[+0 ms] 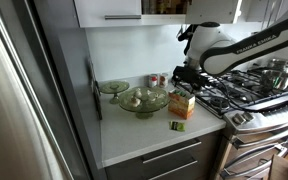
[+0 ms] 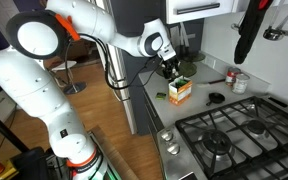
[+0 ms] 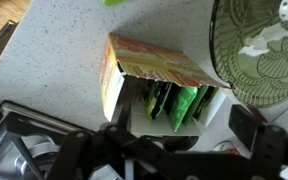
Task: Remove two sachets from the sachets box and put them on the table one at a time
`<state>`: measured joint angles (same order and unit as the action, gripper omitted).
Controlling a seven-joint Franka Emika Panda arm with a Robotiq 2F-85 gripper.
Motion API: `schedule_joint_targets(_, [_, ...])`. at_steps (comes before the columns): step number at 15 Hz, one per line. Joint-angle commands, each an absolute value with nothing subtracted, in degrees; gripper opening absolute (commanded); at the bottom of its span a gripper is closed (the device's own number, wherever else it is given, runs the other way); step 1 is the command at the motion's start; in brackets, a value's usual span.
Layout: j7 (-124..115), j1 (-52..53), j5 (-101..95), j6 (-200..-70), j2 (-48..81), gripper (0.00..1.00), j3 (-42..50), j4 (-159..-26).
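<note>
The pincer [image 1: 189,78] hung just above the sachets box [image 1: 182,105], apart from it and holding nothing. In the wrist view its two dark, blurred fingers [image 3: 79,150] stood wide apart at the bottom edge, with the pincer [image 3: 169,150] centred over the box's open mouth. The sachets box [image 3: 154,62] sat on the white surface [image 3: 44,50] with its yellow-orange side turned up to the camera and one end wall upright on the left. Inside it several green sachets [image 3: 184,105] stood on edge, packed side by side – how many, I could not tell. A single dark green sachet [image 1: 178,126] lay flat on the surface [image 1: 134,135] just in front of the box, toward the counter's edge, and did not touch it. The same sachet [image 2: 160,95] showed in an exterior view as a small green fleck beside the box [image 2: 180,92], with the pincer [image 2: 171,70] directly over the box. A green glass bowl [image 1: 144,99] stood near the box on the side away from the gas stove [image 1: 254,90]; in the wrist view the bowl's [image 3: 264,50] patterned rim came close to the box's far corner – whether they touched was unclear. The stove [image 2: 234,140] bordered the surface on the box's other side.
</note>
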<state>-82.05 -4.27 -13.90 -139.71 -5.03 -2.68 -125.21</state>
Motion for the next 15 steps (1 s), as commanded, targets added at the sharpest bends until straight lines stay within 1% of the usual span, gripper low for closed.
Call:
schedule_joint_targets(1, [-85.50, -3.88, -13.62, -139.13, 1.42, 1.00, -1.63, -120.26])
schedule_joint_targets(4, [-85.67, -3.25, -13.62, -138.80, 5.23, 1.00, -0.25, -116.89])
schedule_joint_targets(5, [-85.85, -3.08, -13.84, -138.56, 6.21, 0.96, 0.29, -116.02])
schedule_joint_targets(6, [-85.61, -2.95, -13.49, -138.55, 7.08, 0.74, 0.81, -115.27])
schedule_joint_targets(8, [-85.57, -2.60, -13.25, -138.53, 8.28, 0.71, 1.80, -114.09])
schedule_joint_targets(9, [-85.45, -2.46, -12.99, -138.55, 8.69, 0.64, 2.18, -113.58])
schedule_joint_targets(10, [-85.35, -2.31, -12.88, -138.50, 9.08, 0.54, 2.53, -113.15])
schedule_joint_targets(14, [-85.43, -1.65, -13.15, -137.47, 9.63, 0.24, 3.38, -112.09])
schedule_joint_targets(15, [-85.47, -1.47, -13.32, -137.10, 9.49, 0.24, 3.54, -111.99])
